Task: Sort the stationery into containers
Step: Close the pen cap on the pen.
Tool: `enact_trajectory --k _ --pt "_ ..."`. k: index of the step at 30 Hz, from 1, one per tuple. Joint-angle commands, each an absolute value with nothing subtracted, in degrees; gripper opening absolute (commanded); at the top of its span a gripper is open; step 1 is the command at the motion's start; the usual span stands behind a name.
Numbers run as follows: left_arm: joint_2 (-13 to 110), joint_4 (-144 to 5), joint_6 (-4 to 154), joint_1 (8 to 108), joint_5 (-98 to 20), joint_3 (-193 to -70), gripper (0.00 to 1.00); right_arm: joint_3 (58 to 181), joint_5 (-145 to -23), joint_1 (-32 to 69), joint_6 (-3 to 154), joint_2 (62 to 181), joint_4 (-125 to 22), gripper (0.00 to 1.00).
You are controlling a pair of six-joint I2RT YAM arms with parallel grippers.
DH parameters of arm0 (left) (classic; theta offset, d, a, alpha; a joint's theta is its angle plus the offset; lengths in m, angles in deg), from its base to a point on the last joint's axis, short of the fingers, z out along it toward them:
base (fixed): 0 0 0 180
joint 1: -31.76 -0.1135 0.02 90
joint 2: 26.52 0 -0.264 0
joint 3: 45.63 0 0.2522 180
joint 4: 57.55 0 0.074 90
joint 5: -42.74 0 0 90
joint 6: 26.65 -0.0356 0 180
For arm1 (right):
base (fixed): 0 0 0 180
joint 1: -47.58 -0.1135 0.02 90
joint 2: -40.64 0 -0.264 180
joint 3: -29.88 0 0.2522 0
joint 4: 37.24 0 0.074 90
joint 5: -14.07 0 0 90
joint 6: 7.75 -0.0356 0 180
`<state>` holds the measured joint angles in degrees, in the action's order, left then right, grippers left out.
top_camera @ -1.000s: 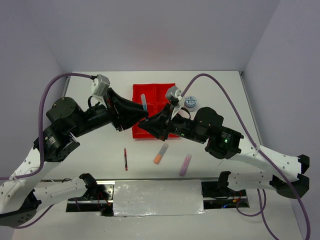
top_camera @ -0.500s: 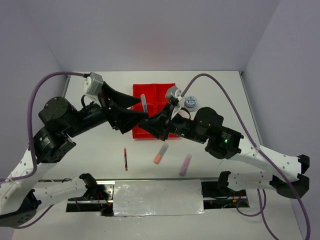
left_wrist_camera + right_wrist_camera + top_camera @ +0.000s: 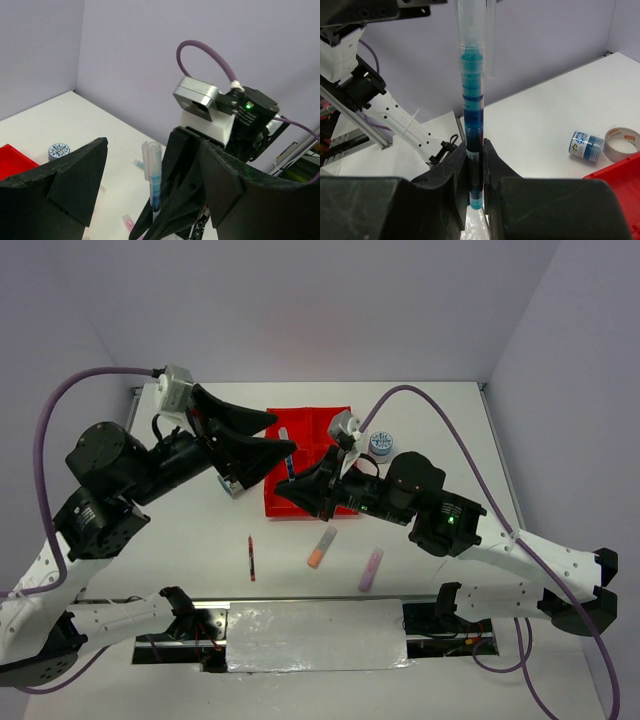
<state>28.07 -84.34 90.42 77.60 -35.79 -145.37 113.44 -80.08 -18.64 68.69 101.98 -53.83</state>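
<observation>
My right gripper (image 3: 281, 487) is shut on a light-blue highlighter (image 3: 287, 443) with a clear cap and holds it upright over the front left of the red tray (image 3: 312, 422). The right wrist view shows the highlighter (image 3: 471, 107) clamped between the pads (image 3: 492, 167). My left gripper (image 3: 283, 433) is open, with its jaws wide on either side of the highlighter's top and not touching it. In the left wrist view the highlighter (image 3: 153, 172) stands between the spread fingers (image 3: 65, 175).
On the table in front of the tray lie an orange highlighter (image 3: 320, 550), a purple highlighter (image 3: 371, 568) and a red pen (image 3: 251, 557). A blue-white roll (image 3: 381, 444) stands right of the tray. Another, left of the tray, shows beside a tan tape ring (image 3: 621, 140) in the right wrist view.
My left gripper has opened, let go of the highlighter and moved up. My right gripper has kept hold of the highlighter and barely moved.
</observation>
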Motion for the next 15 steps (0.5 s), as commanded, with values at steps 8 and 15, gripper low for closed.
enact_trajectory --k 8,15 --pt "30.44 -80.71 91.12 77.64 -36.10 -147.20 0.74 116.50 -80.33 -19.04 69.68 101.72 -53.90 0.00" --pt "30.17 -79.65 92.62 77.64 -34.07 -144.91 0.33 116.33 -79.28 -19.04 69.86 101.37 -54.42 0.00"
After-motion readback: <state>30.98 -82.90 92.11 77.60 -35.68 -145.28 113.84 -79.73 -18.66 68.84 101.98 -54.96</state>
